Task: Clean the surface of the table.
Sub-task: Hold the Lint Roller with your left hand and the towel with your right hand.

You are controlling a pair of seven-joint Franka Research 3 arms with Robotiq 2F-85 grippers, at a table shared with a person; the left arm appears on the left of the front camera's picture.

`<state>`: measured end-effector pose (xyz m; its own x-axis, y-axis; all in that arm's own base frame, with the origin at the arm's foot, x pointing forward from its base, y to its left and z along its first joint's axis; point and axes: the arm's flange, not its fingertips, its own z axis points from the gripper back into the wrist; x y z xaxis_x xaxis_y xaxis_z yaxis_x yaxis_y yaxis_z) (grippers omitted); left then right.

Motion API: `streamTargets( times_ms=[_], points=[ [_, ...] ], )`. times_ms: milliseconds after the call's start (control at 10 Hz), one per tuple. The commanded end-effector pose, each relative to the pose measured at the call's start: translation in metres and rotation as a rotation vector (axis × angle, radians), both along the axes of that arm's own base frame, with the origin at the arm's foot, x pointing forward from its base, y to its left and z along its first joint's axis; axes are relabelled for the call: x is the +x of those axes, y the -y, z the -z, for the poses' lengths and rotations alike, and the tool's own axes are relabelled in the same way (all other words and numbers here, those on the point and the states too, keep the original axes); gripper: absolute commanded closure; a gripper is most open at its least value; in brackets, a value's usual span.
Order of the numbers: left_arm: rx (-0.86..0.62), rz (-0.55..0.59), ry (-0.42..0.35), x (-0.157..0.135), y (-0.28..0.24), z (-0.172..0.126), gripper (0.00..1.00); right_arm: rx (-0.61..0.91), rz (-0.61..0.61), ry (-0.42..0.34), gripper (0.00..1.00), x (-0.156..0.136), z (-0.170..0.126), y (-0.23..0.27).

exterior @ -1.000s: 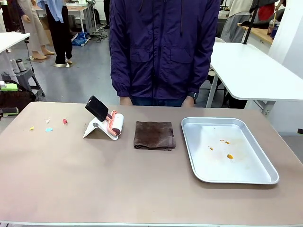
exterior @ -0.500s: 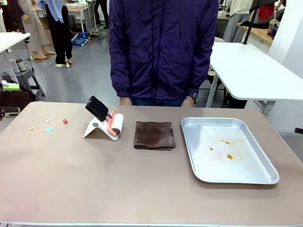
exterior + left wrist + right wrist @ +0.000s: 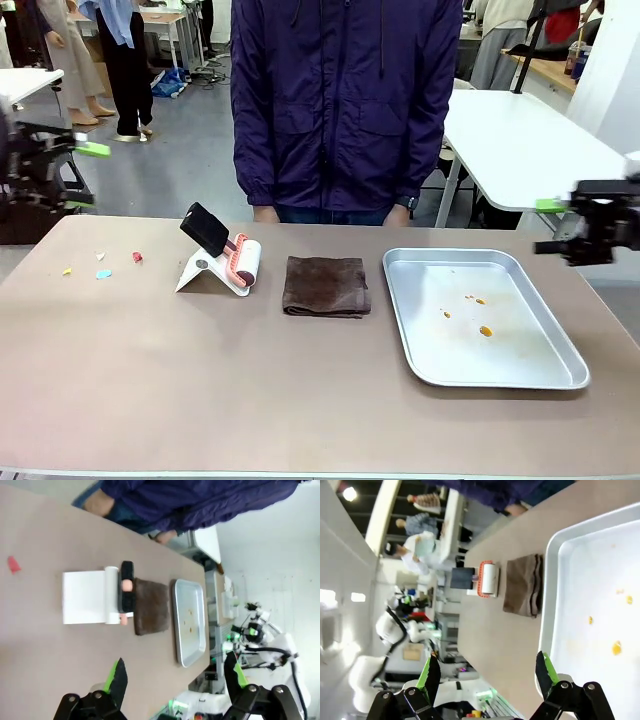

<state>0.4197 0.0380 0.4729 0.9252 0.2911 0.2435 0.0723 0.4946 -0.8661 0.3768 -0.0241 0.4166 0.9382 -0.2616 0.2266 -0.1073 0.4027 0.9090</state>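
Observation:
The beige-brown table carries small coloured scraps near its far left corner, with one red scrap seen from the left wrist. A lint roller rests on its white stand, and beside it lies a folded brown cloth. My left gripper hangs open above the table's far left edge. Over the far right edge, beside the tray, my right gripper is open. Both sets of fingers hold nothing.
A shiny metal tray with several orange crumbs lies at the right. A person in a dark purple jacket stands at the far edge. A white-topped table is behind on the right.
Both arms have come into the front view, the left one at the far left and the right one at the far right. Nothing on the table has moved.

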Motion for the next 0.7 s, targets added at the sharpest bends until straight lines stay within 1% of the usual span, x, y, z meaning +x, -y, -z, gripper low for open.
streamTargets(
  times_ms=[0, 100, 200, 300, 400, 500, 600],
  points=[
    [0.112, 0.064, -0.052, 0.035, 0.032, -0.013, 0.00, -0.081, 0.020, 0.007, 0.00, 0.038, 0.005, -0.076],
    [0.193, 0.063, -0.085, 0.051, 0.048, -0.017, 0.00, -0.085, 0.004, 0.011, 0.00, 0.046, 0.010, -0.120],
    [0.258, 0.078, -0.109, 0.064, 0.064, -0.018, 0.00, -0.129, 0.031, 0.024, 0.00, 0.052, 0.023, -0.164],
    [0.322, 0.072, -0.135, 0.076, 0.080, -0.016, 0.00, -0.192, 0.039, 0.014, 0.00, 0.057, 0.037, -0.197],
    [0.397, 0.058, -0.176, 0.088, 0.095, -0.008, 0.00, -0.255, 0.043, 0.028, 0.00, 0.061, 0.049, -0.221],
    [0.443, 0.062, -0.213, 0.095, 0.105, 0.002, 0.00, -0.289, 0.036, 0.025, 0.00, 0.062, 0.056, -0.234],
    [0.486, 0.070, -0.228, 0.101, 0.111, 0.010, 0.00, -0.313, 0.007, 0.044, 0.00, 0.061, 0.060, -0.239]
  ],
)
